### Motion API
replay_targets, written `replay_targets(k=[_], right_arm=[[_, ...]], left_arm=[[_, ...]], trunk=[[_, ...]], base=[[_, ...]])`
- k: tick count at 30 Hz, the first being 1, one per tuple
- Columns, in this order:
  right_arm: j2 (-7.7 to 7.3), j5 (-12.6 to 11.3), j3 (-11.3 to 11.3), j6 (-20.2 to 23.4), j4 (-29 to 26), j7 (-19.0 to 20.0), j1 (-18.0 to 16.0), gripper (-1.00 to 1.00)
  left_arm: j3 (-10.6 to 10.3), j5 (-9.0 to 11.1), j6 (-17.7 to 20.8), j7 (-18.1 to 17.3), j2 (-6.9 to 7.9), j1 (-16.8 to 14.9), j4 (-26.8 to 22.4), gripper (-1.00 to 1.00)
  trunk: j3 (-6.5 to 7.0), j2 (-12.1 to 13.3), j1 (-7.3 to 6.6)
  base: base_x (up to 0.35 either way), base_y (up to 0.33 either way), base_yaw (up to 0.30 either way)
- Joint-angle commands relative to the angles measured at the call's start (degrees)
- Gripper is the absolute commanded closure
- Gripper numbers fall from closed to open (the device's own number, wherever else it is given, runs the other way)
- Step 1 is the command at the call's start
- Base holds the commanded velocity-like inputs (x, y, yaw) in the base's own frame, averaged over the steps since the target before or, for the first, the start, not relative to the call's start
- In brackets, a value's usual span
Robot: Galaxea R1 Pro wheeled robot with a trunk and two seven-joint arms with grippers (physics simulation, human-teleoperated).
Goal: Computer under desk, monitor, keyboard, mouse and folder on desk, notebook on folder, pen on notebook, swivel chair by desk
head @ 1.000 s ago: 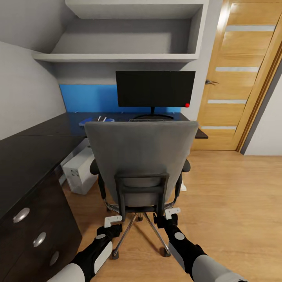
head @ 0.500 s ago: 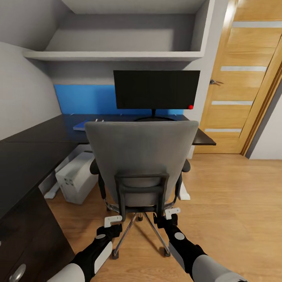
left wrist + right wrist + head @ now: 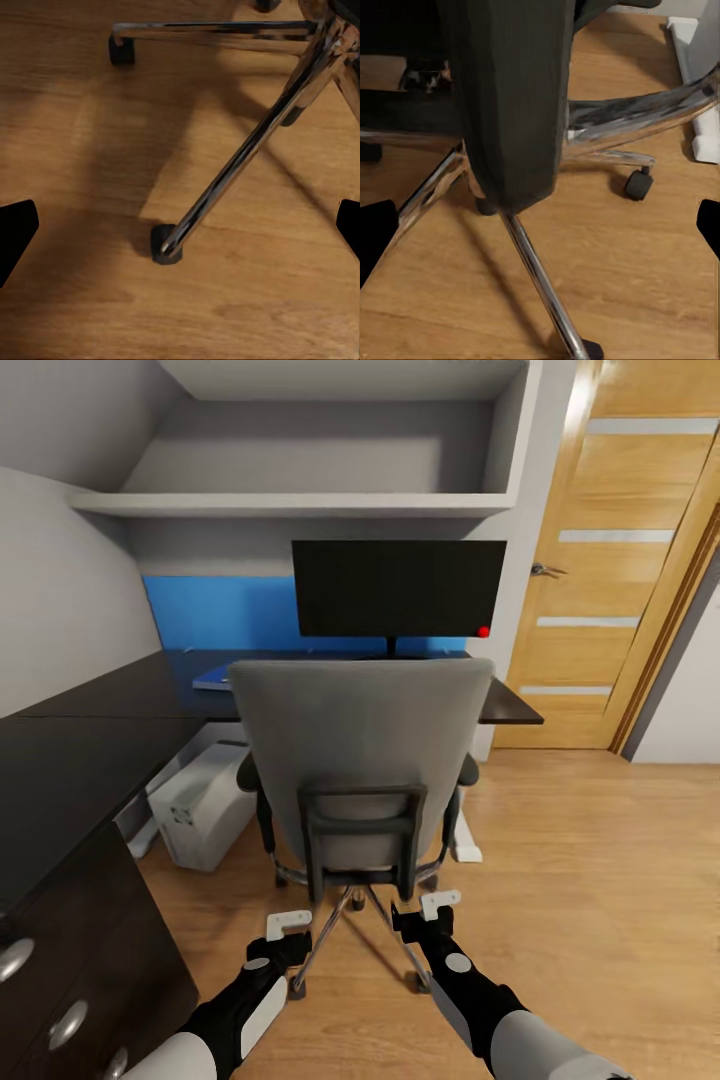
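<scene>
Keyboard hidden behind swivel chair (image 3: 362, 760)

Swivel chair (image 3: 362, 750) blocks the desk (image 3: 90, 750); right floor (image 3: 590, 860) open.

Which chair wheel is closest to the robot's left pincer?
The black caster at the tip of the chrome leg pointing back toward the left pincer. The swivel chair's other wheels sit farther off, one near the right pincer, the rest toward the desk.

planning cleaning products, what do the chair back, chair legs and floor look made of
Chair back: matte grey fabric by its soft, dull look. Chair legs: polished chrome-like metal, mirror reflections. Floor: wood or laminate planks, visible grain with slight sheen; this is a render, so only apparent.
</scene>
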Motion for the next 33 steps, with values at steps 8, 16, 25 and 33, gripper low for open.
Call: replay_targets(k=[8, 16, 25, 33], right_arm=[[-0.02, -0.4, 0.5, -0.2, 0.1, -0.4, 0.0, -1.0], [-0.07, -0.3, 0.4, -0.2, 0.1, -0.4, 0.0, -1.0], [-0.13, -0.7, 0.3, -0.5, 0.7, -0.6, 0.4, -1.0], [-0.49, -0.8, 0.0, -13.0, 12.1, -1.4, 1.8, -1.0]], left_arm=[[-0.5, 0.4, 0.2, 0.4, 0.06, 0.0, -0.1, -1.0], [-0.5, 0.5, 0.2, 0.4, 0.06, 0.0, -0.1, -1.0], [-0.4, 0.8, 0.4, 0.5, 0.2, 0.0, 0.4, -1.0], [-0.4, 0.9, 0.0, 0.6, 0.32, 0.0, 8.8, -1.0]], trunk=[[-0.05, 0.0, -0.04], [1.39, 3.2, -1.8], [3.0, 6.8, -3.78], [4.44, 10.0, -5.53]], base=[[-0.329, 0.0, 0.0], [-0.328, 0.0, 0.0], [-0.079, 0.0, 0.0], [-0.005, 0.0, 0.0]])
